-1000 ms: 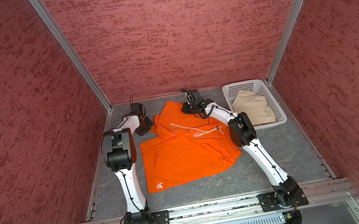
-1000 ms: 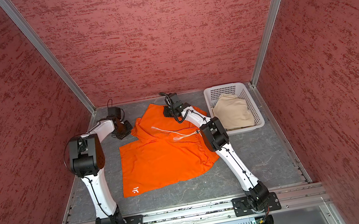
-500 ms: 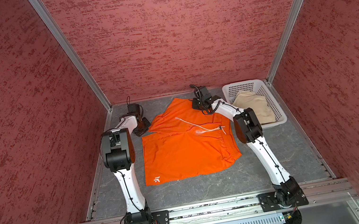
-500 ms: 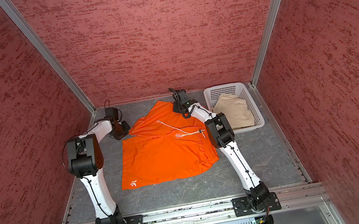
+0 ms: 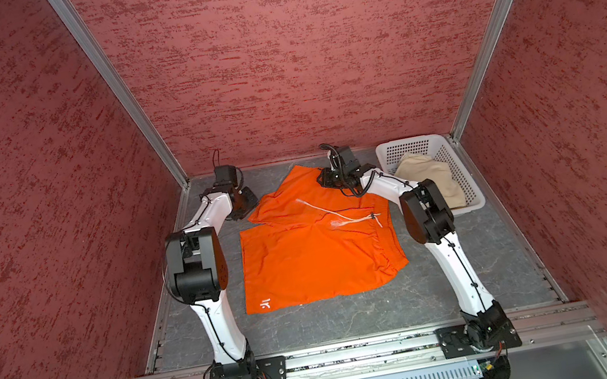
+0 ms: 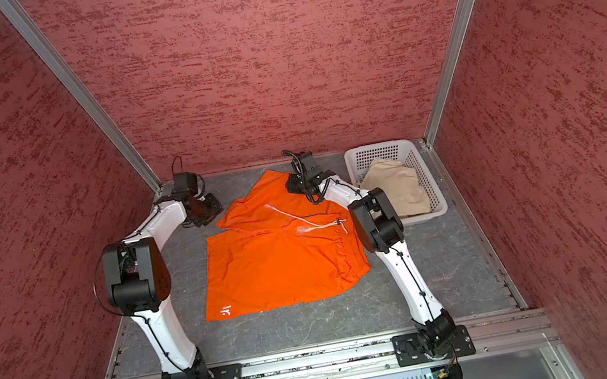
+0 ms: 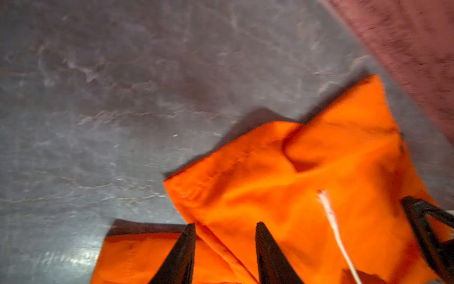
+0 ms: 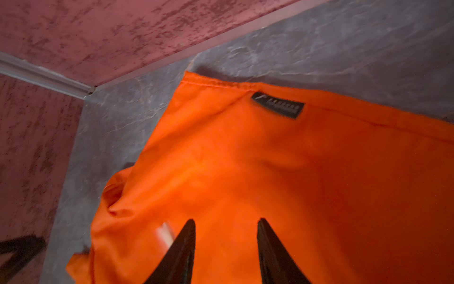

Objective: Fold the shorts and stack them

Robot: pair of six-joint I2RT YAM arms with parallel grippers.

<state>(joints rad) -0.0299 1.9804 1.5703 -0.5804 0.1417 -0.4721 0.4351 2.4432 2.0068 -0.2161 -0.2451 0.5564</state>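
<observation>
The orange shorts (image 5: 305, 257) (image 6: 273, 267) lie spread on the grey floor, white drawstring (image 5: 341, 219) on top and a white logo (image 5: 266, 303) at the near left hem. My left gripper (image 5: 246, 204) (image 6: 214, 210) sits at their far left corner; its fingers stand apart over the cloth edge (image 7: 307, 184), so my left gripper (image 7: 226, 227) is open and holds nothing. My right gripper (image 5: 323, 180) (image 6: 291, 186) hovers over the far edge, open above the orange fabric (image 8: 294, 184), as the right wrist view of it (image 8: 226, 222) shows. The beige shorts (image 5: 428, 177) (image 6: 394, 187) lie bunched in the basket.
A white perforated basket (image 5: 405, 143) (image 6: 374, 148) stands at the back right corner, close to my right arm. Red walls enclose the floor on three sides. A metal rail (image 5: 364, 350) carrying both arm bases runs along the front.
Both grippers have opened and let go of the orange cloth. The far leg of the shorts was drawn out towards the back wall and now lies flatter.
</observation>
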